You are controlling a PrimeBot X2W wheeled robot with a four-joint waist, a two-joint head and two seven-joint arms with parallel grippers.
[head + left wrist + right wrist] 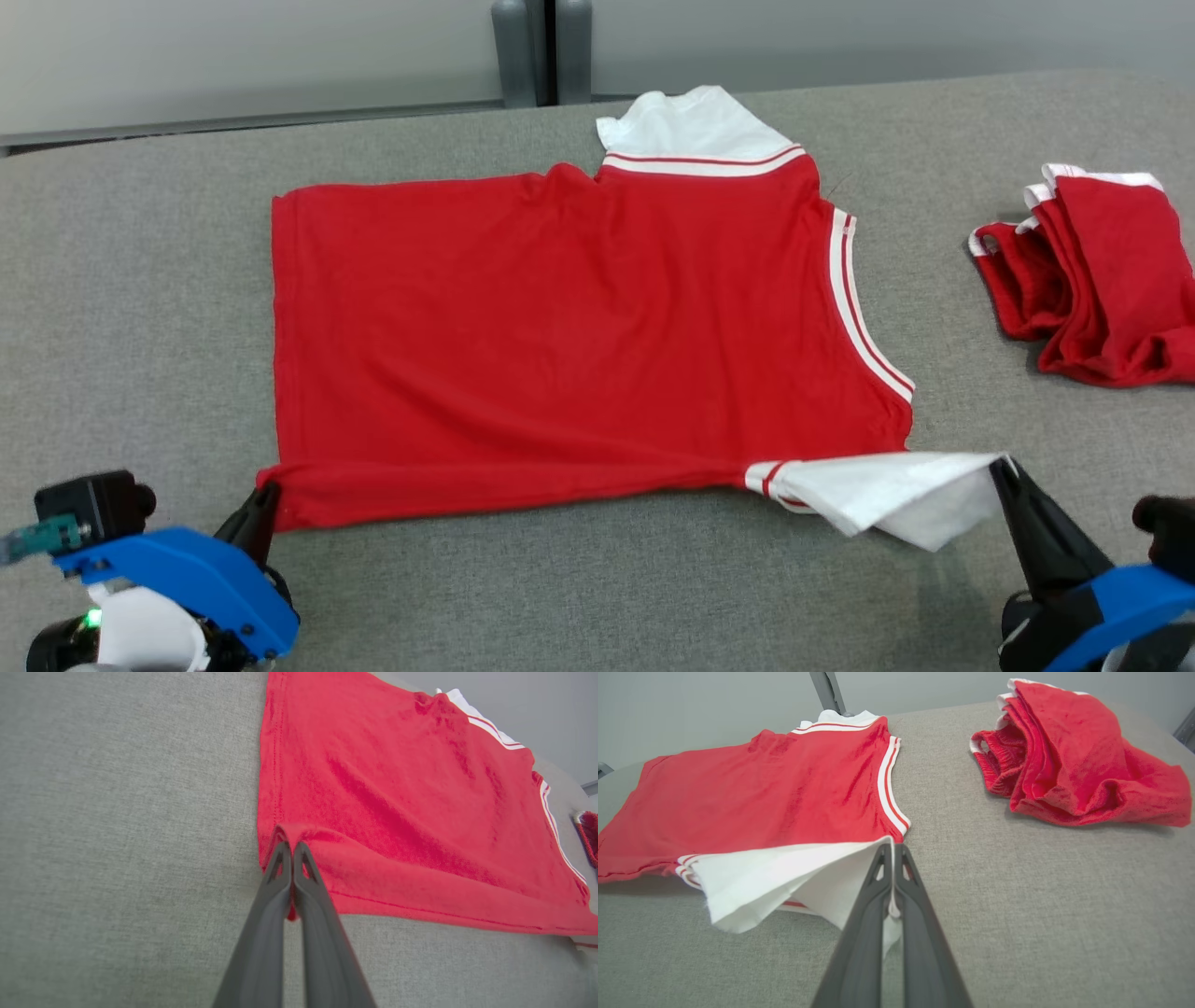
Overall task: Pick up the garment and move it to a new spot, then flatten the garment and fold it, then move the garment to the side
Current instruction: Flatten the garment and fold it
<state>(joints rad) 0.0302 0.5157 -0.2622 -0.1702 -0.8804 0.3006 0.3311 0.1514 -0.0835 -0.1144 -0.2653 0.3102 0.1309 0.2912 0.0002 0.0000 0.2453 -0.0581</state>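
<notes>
The garment is a red shirt with white sleeves and white-striped trim, spread flat on the grey table. My left gripper is shut on its near left hem corner; in the left wrist view the red cloth bunches between the closed fingertips of my left gripper. My right gripper is shut on the tip of the near white sleeve, lifting it slightly. The right wrist view shows the white sleeve pinched in my right gripper.
Another red garment with white trim lies bunched at the table's right side, also in the right wrist view as a red pile. Grey posts stand behind the table's far edge. Bare table cloth lies to the left and in front.
</notes>
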